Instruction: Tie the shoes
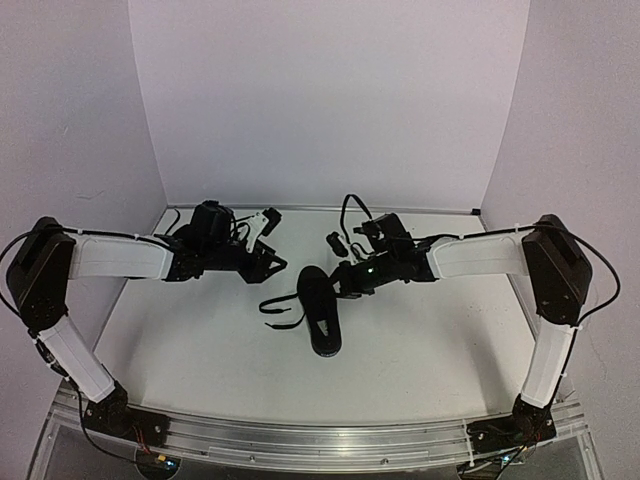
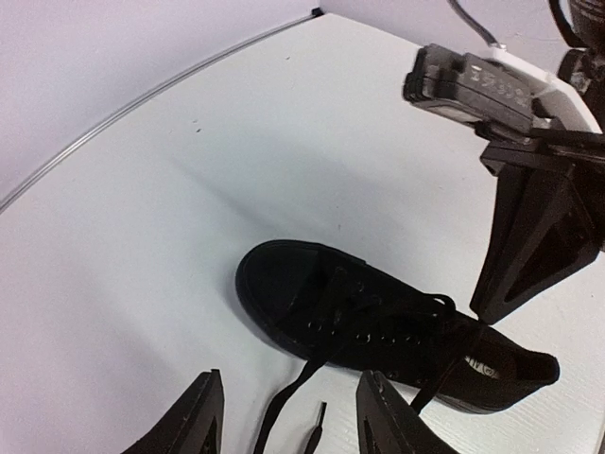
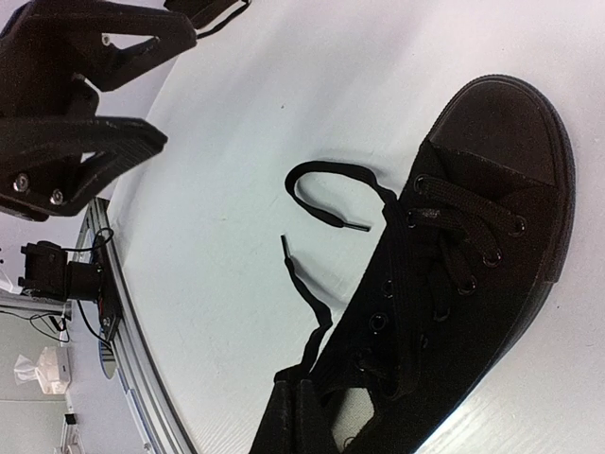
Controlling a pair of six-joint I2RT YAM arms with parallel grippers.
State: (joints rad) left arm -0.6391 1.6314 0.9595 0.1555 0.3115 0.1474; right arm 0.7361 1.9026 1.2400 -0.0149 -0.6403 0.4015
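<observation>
1. The left gripper (image 2: 291, 383) is sitting to the left of the shoe (image 1: 320, 312), clear of it, and is facing the shoe's long side. Its fingers (image 2: 200, 416) are standing moderately apart, neither wide nor narrow, and are gripping nothing. The right wrist view is showing the same gap between them. Whether the fingers are touching the table (image 1: 200, 340) cannot be told.

2. Both loose lace ends are trailing off the left side of the shoe onto the table.
- The lace loop (image 3: 317, 184) is curling out from the eyelet row and bending back, with its tip lying just beside the shoe.
- The lace strand (image 3: 307, 303) is running from the heel-opening end of the shoe out to the left, with its free tip lying near the tip of the lace loop but apart from it.
- In the left wrist view, lace lengths are lying in line with the gap between the left fingers, touching neither finger.

3. The shoe is standing upright on its sole on the table, between the two grippers. Its laces are threaded through the eyelets and are lying untied.

4. The right gripper (image 3: 288, 402) is working at the right of the shoe, at its heel-opening end. Its jaws are fully closed and are pinching the lace strand just beside the top eyelets.
</observation>
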